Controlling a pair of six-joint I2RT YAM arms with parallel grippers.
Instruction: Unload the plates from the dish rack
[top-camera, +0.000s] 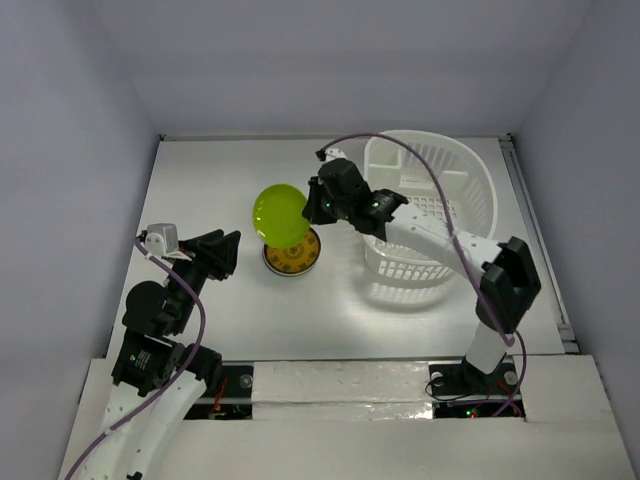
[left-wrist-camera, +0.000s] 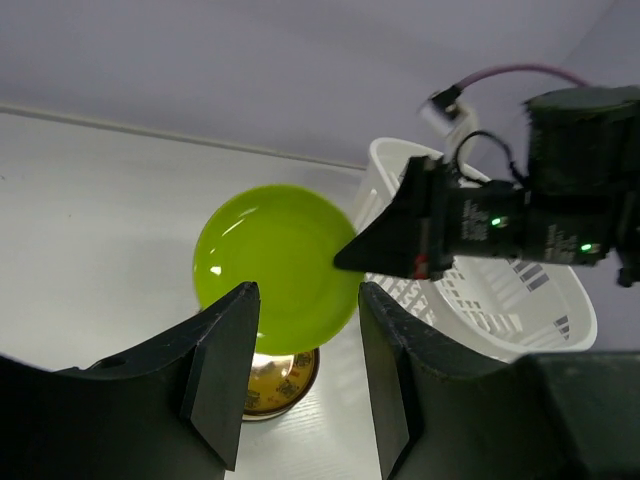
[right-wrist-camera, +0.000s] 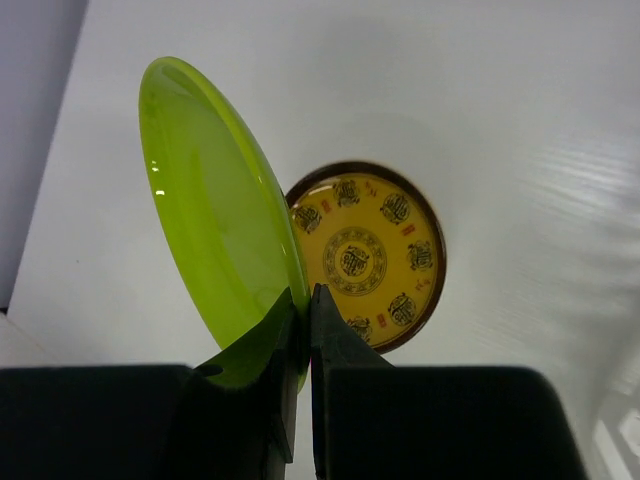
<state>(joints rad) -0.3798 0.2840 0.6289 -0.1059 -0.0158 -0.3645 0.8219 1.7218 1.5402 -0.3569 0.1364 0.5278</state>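
My right gripper (top-camera: 312, 208) is shut on the rim of a lime green plate (top-camera: 280, 217) and holds it tilted on edge above an amber-yellow patterned plate (top-camera: 292, 259) that lies flat on the table. The right wrist view shows the green plate (right-wrist-camera: 215, 210) pinched between the fingers (right-wrist-camera: 303, 305), with the amber plate (right-wrist-camera: 367, 255) below. The white dish rack (top-camera: 435, 200) stands at the back right; no plates show inside it. My left gripper (top-camera: 226, 252) is open and empty, left of the amber plate. The left wrist view shows the green plate (left-wrist-camera: 275, 265) and the rack (left-wrist-camera: 500, 290).
White walls close the table at the back and sides. The right arm (top-camera: 440, 240) reaches across the front of the rack. A purple cable (top-camera: 420, 165) loops over the rack.
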